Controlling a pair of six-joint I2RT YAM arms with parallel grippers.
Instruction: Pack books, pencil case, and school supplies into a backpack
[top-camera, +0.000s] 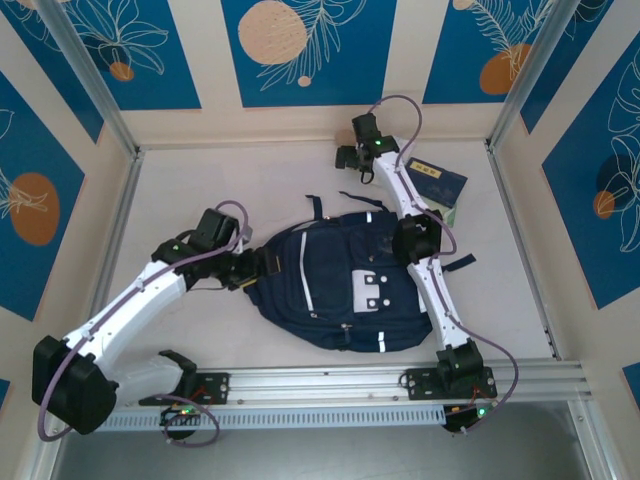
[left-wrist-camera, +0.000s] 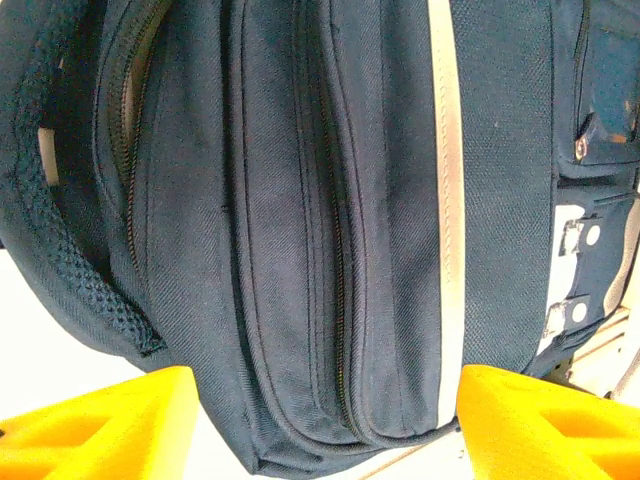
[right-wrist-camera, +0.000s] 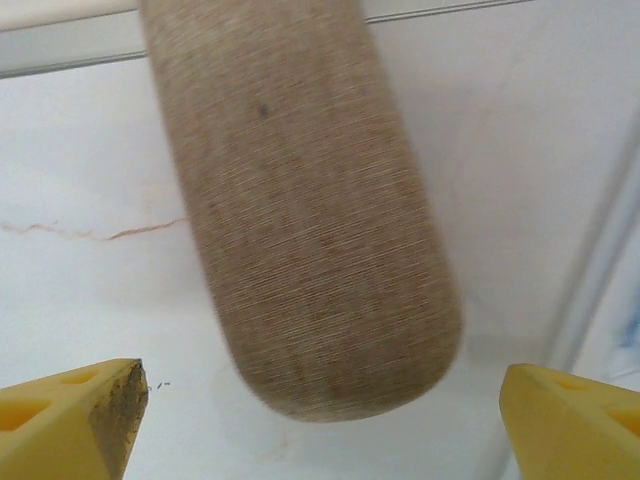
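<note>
The dark navy backpack (top-camera: 335, 285) with white stripes lies flat mid-table. My left gripper (top-camera: 255, 265) is at its left end. In the left wrist view the backpack (left-wrist-camera: 330, 200) fills the frame and its zipped pocket edge sits between the left gripper's (left-wrist-camera: 325, 375) spread yellow fingers (left-wrist-camera: 110, 420), with nothing visibly pinched. My right gripper (top-camera: 352, 160) is at the far middle of the table. It stands open (right-wrist-camera: 322, 370) over the beige pencil case (right-wrist-camera: 300, 210), which lies on the table untouched. A navy book (top-camera: 440, 183) lies at the far right, partly under the right arm. The school supplies are in view.
A pale edge (top-camera: 451, 214) sticks out under the navy book; what it is I cannot tell. Walls and metal posts close in the table on three sides. An aluminium rail (top-camera: 330, 383) runs along the near edge by the arm bases.
</note>
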